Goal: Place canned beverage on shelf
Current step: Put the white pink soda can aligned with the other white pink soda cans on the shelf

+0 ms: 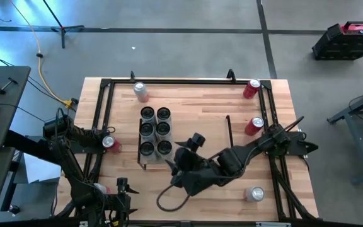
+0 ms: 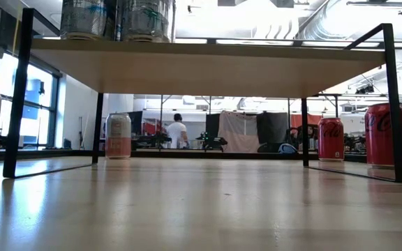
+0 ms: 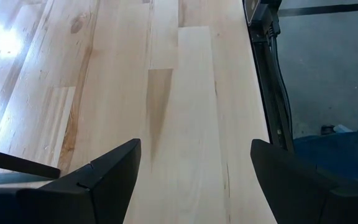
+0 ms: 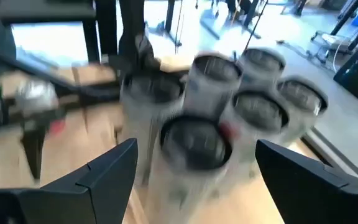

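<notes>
You see six cans (image 1: 155,130) standing in two rows on the shelf (image 1: 184,132), at its left end, and the right gripper (image 1: 175,165) hangs just beside the nearest of them with its jaws standing wide apart and nothing between them; in the right wrist view the can tops (image 4: 196,142) fill the space ahead of the jaws. More cans wait on the tabletop (image 1: 200,104): a red can (image 1: 254,126) near the right rail, another red can (image 1: 251,88) at the far right corner, a silver can (image 1: 254,193) at the near right, a pale can (image 1: 141,91) at the far left, and one can (image 1: 110,143) by the left rail. The left gripper (image 1: 122,188) rests at the near left edge, its jaws also wide and empty. I judge a full can to be rather heavy for its size, stiff in the wall, smooth and a little slippery, so you should take it around the middle of the body, not at the rim. Keep it upright, because the group on the shelf stands close together and one push may topple the neighbours.
</notes>
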